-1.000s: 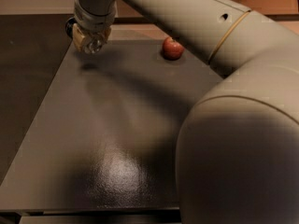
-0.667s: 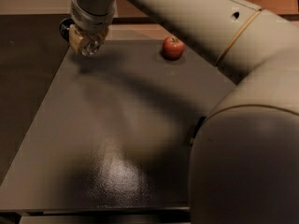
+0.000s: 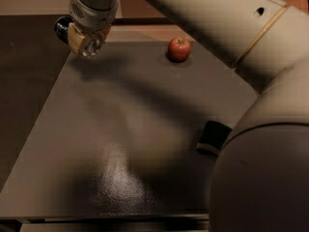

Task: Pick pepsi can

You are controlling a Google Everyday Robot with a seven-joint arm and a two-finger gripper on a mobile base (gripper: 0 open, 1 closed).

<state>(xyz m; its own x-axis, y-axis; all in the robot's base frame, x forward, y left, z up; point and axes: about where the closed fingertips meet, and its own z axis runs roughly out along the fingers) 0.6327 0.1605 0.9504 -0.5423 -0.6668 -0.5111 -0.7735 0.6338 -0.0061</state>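
The pepsi can [image 3: 62, 27] is at the far left corner of the table [image 3: 120, 129], and I see it off the surface, caught in the gripper [image 3: 84, 41]. Its dark body juts out to the left of the pale fingers [image 3: 75, 36]. A small shiny round face shows at the lower right of the clamp; I take it for the can's silver end, though I can't be certain. The can lies tilted, not upright. The fingers are closed narrow around it. A soft shadow sits on the tabletop just below the gripper.

The wrist comes down onto the can from above, and the cream arm [image 3: 207, 13] runs off from it to the upper right across the top of my view. Its bulky lower section fills the whole right-hand corner nearest the camera.

Along the far edge of the table, well to the right of the can, a red apple [image 3: 179, 49] stands upright on its own. At the right side of the table a small dark block with a pale edge [image 3: 212, 136] lies flat, partly hidden behind the arm; I cannot tell what it is. A patch of glare [image 3: 116, 178] shines on the near part of the grey tabletop, and dark floor [image 3: 24, 81] shows beyond the table's left edge.
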